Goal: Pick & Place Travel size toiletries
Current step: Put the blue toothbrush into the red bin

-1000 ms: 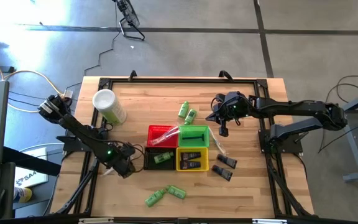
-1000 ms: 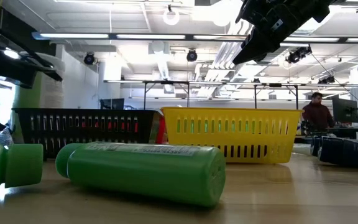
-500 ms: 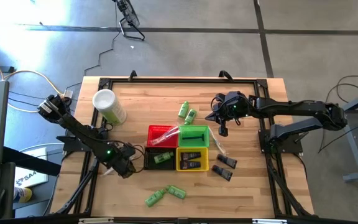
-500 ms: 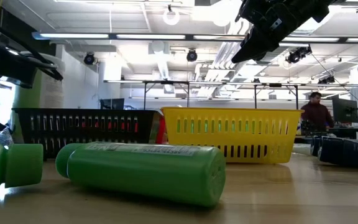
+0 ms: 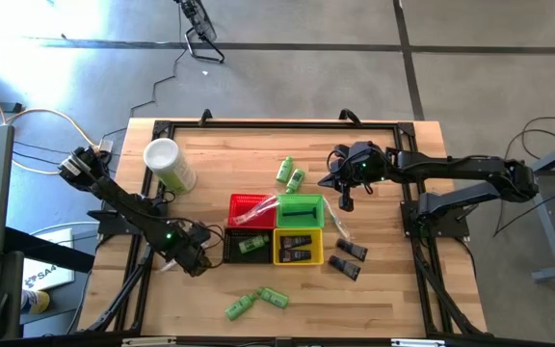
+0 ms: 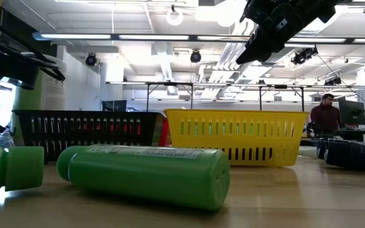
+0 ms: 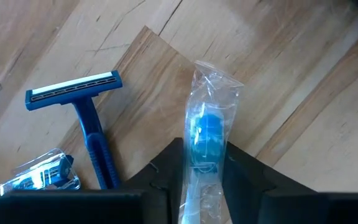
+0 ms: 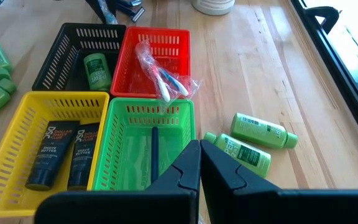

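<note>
My left gripper (image 5: 193, 258) is low over the table, left of the black basket (image 5: 249, 245). It is shut on a clear packet with a blue item inside (image 7: 205, 124). Beside the packet lie a bare blue razor (image 7: 86, 118) and another clear-wrapped piece (image 7: 39, 177). My right gripper (image 8: 199, 163) hangs shut and empty above the table at the green basket's (image 5: 300, 210) right far corner. Two green bottles (image 5: 290, 174) lie on their sides beyond the baskets and two (image 5: 256, 302) near the front edge. Dark tubes (image 5: 348, 258) lie to the right of the yellow basket (image 5: 299, 247). My left gripper pinches the clear packet between its two fingers (image 7: 166, 171), on the packet's long sides around its blue part (image 7: 205, 155). The fingers slant down from above and lie across the packet. The packet lies flat on the wood, its crimped end pointing away from the gripper.
The red basket (image 5: 251, 209) holds clear-wrapped sticks (image 8: 160, 78), the black one a green bottle (image 8: 96, 68), the yellow one dark tubes (image 8: 61, 155). A white tub stands at the far left. A person (image 6: 325, 117) is in the room behind.
</note>
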### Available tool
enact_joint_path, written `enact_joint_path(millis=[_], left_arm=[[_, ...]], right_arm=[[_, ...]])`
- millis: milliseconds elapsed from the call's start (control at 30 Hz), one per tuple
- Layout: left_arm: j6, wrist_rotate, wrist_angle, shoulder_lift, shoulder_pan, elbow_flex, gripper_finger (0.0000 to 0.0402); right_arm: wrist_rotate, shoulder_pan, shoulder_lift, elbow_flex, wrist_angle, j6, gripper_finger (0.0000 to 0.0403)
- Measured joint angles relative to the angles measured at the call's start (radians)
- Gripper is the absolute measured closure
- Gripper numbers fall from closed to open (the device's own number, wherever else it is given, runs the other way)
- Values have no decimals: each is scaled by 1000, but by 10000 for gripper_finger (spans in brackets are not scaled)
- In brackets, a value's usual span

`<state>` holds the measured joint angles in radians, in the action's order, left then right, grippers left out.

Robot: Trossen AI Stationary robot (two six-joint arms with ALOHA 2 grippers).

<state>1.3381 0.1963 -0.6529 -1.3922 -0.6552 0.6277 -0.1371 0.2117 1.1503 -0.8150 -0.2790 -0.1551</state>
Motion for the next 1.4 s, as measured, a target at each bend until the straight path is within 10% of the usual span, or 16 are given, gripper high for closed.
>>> enact_joint_path(millis=[967,1200,1400], left_arm=[[-51,-44,-141,75,1,180,337],[-85,58,-385,81,1,365,337],[-176,348,-486,81,1,526,336]], right_arm=[[0,0,0,0,-1,-34,401],[0,0,0,0,0,-60,401],[-1,0,0,0,0,-86,400]])
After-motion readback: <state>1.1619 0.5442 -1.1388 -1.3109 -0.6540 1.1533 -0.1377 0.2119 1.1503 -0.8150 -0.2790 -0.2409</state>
